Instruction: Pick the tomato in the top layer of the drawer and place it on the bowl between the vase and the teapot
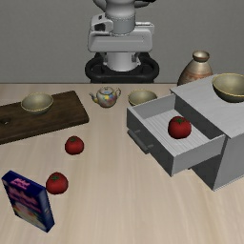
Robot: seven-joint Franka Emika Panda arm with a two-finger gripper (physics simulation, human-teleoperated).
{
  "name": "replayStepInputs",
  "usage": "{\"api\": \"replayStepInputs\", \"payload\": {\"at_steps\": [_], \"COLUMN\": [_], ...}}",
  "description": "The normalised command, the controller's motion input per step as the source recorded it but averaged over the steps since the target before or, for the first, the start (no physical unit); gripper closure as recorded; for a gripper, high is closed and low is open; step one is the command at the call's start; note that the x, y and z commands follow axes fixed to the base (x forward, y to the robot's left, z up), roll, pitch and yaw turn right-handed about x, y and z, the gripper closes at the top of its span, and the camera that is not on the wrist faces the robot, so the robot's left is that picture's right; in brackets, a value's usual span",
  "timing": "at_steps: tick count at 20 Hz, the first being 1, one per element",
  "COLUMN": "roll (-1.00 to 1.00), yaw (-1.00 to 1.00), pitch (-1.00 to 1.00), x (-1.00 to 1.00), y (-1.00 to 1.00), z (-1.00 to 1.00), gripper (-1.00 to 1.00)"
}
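The tomato [179, 127] lay inside the open top drawer [152, 129] at the 3 o'clock side of the worktop [114, 191]. The target bowl [143, 97] stood empty at the tomato's 10 o'clock, with the teapot [106, 95] at its 9 o'clock and the vase [198, 69] at its 2 o'clock. The end effector [121, 50] hung at 12 o'clock, well apart from the tomato; whether it was open or closed could not be determined. Judged progress: nil. Approach, grasp, transfer and release were all outstanding.
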Motion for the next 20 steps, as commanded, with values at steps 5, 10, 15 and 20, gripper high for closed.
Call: {"api": "replayStepInputs", "payload": {"at_steps": [5, 10, 15, 20], "roll": [0.00, 0.00, 0.00, 0.00], "yaw": [0.00, 0.00, 0.00, 0.00], "pitch": [0.00, 0.00, 0.00, 0.00], "x": [1.00, 1.00, 0.80, 0.00], "y": [0.00, 0.00, 0.20, 1.00], "z": [0.00, 0.00, 0.00, 0.00], "gripper": [-1.00, -1.00, -1.00, -1.00]}}
